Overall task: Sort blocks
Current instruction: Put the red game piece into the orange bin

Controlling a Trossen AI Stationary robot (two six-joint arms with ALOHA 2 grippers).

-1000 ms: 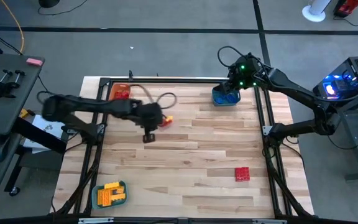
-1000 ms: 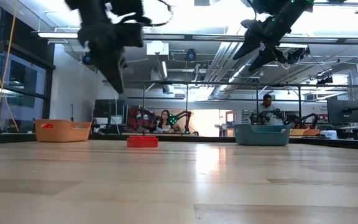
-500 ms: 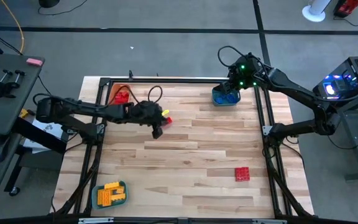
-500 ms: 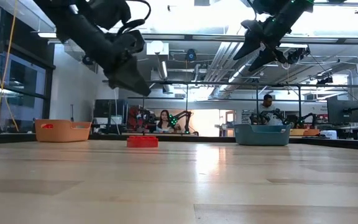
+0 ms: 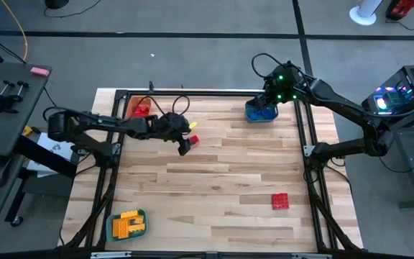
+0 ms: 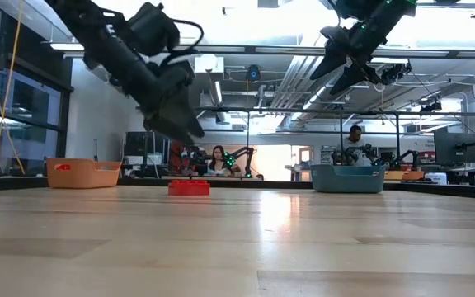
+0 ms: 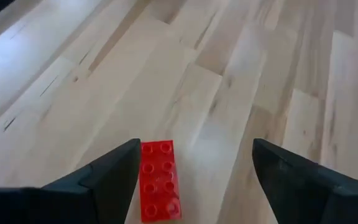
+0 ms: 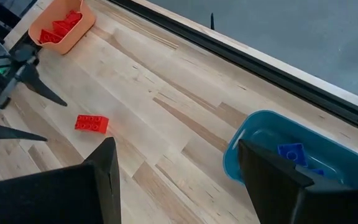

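Note:
A red brick [image 7: 159, 180] lies flat on the table, studs up, at the far left of centre [image 5: 194, 140]. My left gripper [image 7: 194, 155] slants down over it, open. The brick lies below the gap, close to one finger, and is not touched. In the low view the left gripper [image 6: 186, 130] hangs above the brick [image 6: 189, 187]. My right gripper [image 8: 178, 158] stands open and holds nothing, high over the blue tray [image 5: 262, 112] at the far right. A second red brick [image 5: 280, 201] lies at the near right.
An orange tray [image 5: 138, 109] with red bricks stands at the far left corner. A teal tray [image 5: 127, 224] with yellow bricks stands at the near left corner. The blue tray [image 8: 291, 163] holds blue bricks. A dark frame [image 5: 192, 92] runs along the table's edges. People show in the room behind.
My left gripper has sunk and gone a little toward the table's right edge, to the red brick. It has tipped from pointing straight down to a slant, and it has opened. The brick has stayed where it was.

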